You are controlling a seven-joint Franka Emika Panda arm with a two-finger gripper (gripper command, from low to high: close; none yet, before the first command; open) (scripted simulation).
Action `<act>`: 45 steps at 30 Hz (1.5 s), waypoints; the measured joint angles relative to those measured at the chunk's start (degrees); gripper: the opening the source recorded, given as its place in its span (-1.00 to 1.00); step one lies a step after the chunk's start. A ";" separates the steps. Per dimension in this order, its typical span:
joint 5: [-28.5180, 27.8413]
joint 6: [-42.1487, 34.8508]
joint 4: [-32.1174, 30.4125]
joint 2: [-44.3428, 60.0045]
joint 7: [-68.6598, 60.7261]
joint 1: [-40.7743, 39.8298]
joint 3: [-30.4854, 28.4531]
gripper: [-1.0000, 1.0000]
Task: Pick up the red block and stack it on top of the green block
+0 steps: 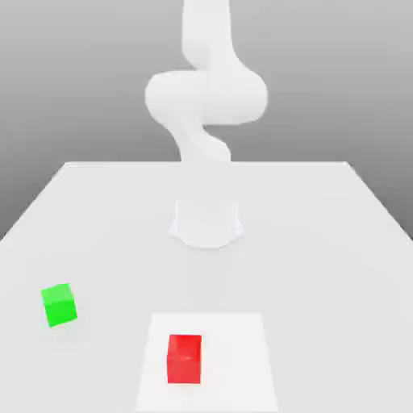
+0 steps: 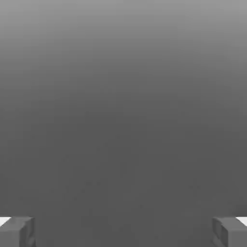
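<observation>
The red block [image 1: 184, 359] rests on the white table near its front edge, about the middle of the exterior view. The green block [image 1: 59, 305] lies on the table towards the exterior view's left, a little farther back than the red one and well apart from it. In the hand view my gripper [image 2: 123, 232] is open: two grey fingertips [image 2: 17, 231] sit far apart with nothing between them, and plain grey background lies beyond. Neither block appears in the hand view.
The white arm [image 1: 206, 97] rises from its round base [image 1: 206, 222] at the table's middle back. A paler square patch [image 1: 242, 363] surrounds the red block. The table [image 1: 323, 242] stretches wide on both sides, with its far edge behind the base.
</observation>
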 joint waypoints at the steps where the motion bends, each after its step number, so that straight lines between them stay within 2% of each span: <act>1: 0.18 1.09 -0.82 2.26 -0.30 0.09 -0.28 0.00; 21: 1.24 21.21 -15.92 43.95 -4.20 -0.16 -3.36 0.00; 27: 2.63 30.71 -15.55 56.38 -5.47 -1.12 -2.21 0.00; 28: 2.92 32.08 -15.32 58.00 -5.69 -1.37 -1.91 -1.00; 35: 2.78 32.22 -15.29 58.19 -5.56 -1.49 -1.80 -1.00; 41: 0.54 23.32 -16.99 47.55 -4.71 -1.55 -3.04 -1.00; 45: -1.75 21.30 -18.61 43.62 -11.99 -9.01 -7.34 -1.00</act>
